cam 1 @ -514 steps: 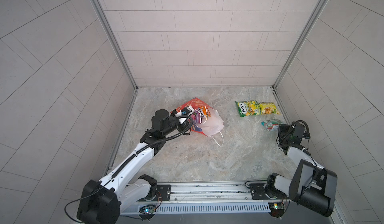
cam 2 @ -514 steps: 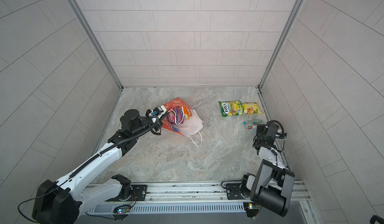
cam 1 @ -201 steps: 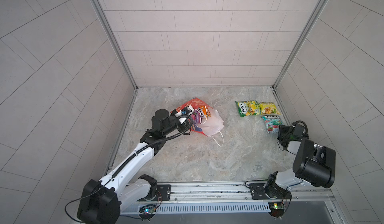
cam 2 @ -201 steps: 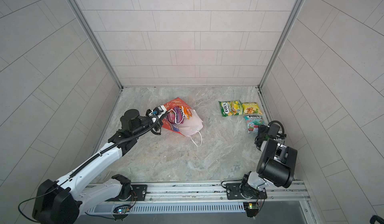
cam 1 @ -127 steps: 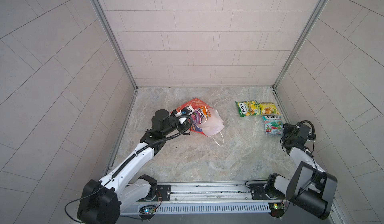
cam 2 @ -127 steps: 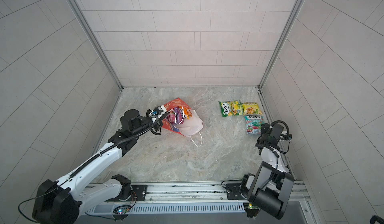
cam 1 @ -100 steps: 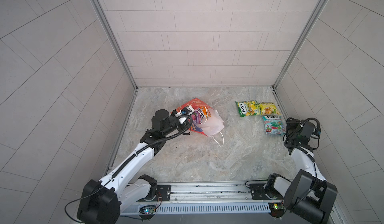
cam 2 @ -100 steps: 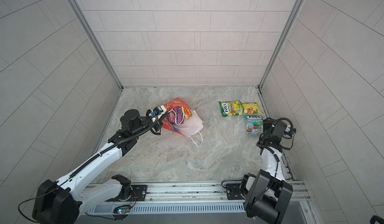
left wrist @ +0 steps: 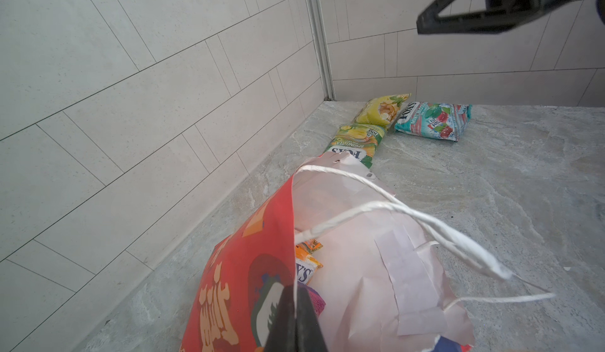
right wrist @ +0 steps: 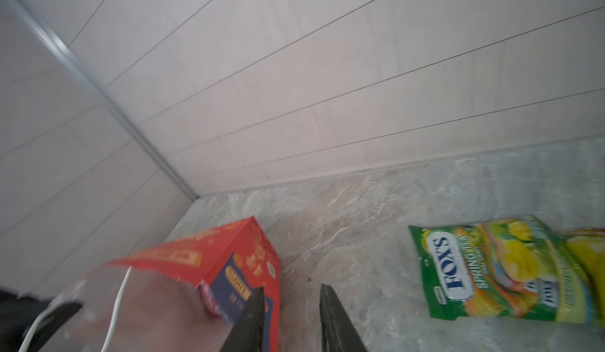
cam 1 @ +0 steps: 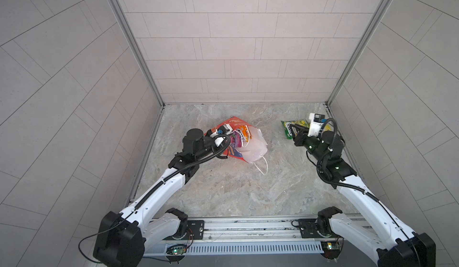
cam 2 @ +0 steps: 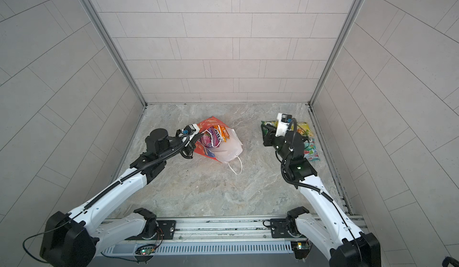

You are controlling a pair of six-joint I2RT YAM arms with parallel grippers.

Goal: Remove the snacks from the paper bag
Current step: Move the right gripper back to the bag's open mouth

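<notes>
The red paper bag (cam 1: 236, 125) (cam 2: 211, 124) lies on its side mid-floor, its white mouth facing right. My left gripper (left wrist: 296, 314) (cam 2: 196, 139) is shut on the bag's red rim. Inside show purple and orange snacks (cam 1: 238, 136) (cam 2: 216, 134) (left wrist: 306, 260). Green (left wrist: 357, 141) (right wrist: 491, 265), yellow (left wrist: 381, 110) (cam 2: 304, 128) and teal (left wrist: 432, 121) (cam 2: 310, 151) snacks lie at the back right. My right gripper (right wrist: 292, 288) (cam 1: 294, 129) hangs open and empty over the green packet, pointing at the bag.
Tiled walls close in the marble floor (cam 1: 236, 186) on three sides. The bag's white cord handle (cam 1: 262, 165) trails toward the front. The arms' base rail (cam 1: 248, 226) runs along the front edge.
My right arm has swung from the right wall beside the teal packet leftward over the green packet, and its jaws have narrowed. The left gripper and the bag have not moved.
</notes>
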